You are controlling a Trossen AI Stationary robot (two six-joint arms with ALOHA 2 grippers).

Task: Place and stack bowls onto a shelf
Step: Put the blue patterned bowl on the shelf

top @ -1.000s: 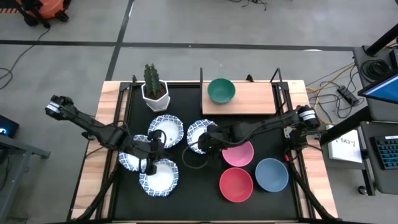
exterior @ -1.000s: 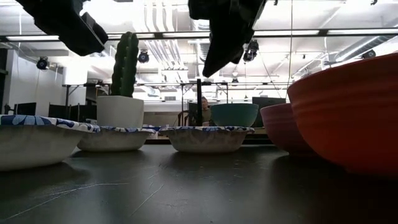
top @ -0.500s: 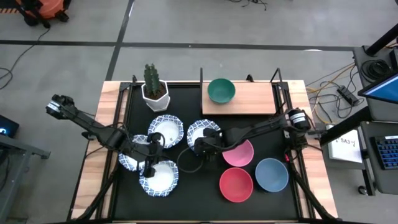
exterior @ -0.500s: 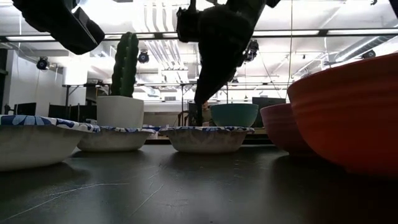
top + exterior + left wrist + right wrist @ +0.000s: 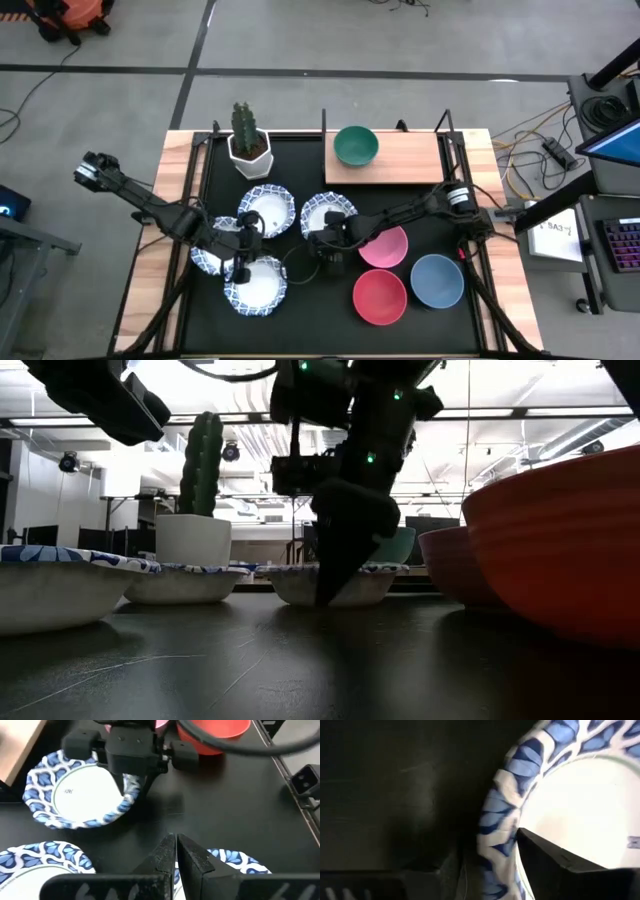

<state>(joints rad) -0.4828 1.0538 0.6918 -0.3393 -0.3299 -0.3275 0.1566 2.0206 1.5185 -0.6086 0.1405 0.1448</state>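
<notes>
I count one bowl done: the green bowl (image 5: 355, 145) sits alone on the shelf (image 5: 400, 160), at the upper middle of the high view. The other seven are on the desk (image 5: 300, 300), so I judge the job barely begun.

My right hand (image 5: 328, 247) is down at the patterned bowl (image 5: 326, 213) in the centre of the frame. Its fingers are spread, and the wrist view shows one finger (image 5: 555, 870) inside the scalloped rim and the other outside, straddling the edge without pinching it yet. In the low view the hand reaches down to the desk at that bowl's near edge.

My left hand (image 5: 244, 262) hovers over the white bowls at lower left, fingers pressed together and holding nothing. Three patterned bowls lie there: one (image 5: 266, 210) just left of the centre bowl, one (image 5: 255, 284) below it, and one (image 5: 209, 254) partly under the arm.

The pink bowl (image 5: 384, 247), red bowl (image 5: 379, 297) and blue bowl (image 5: 437, 281) wait at lower right. The cactus pot (image 5: 248, 152) stands at upper left, clear of the shelf.

Left to do, as I judge it: close on this rim, lift, carry to the shelf, then repeat for the other six and stack.
</notes>
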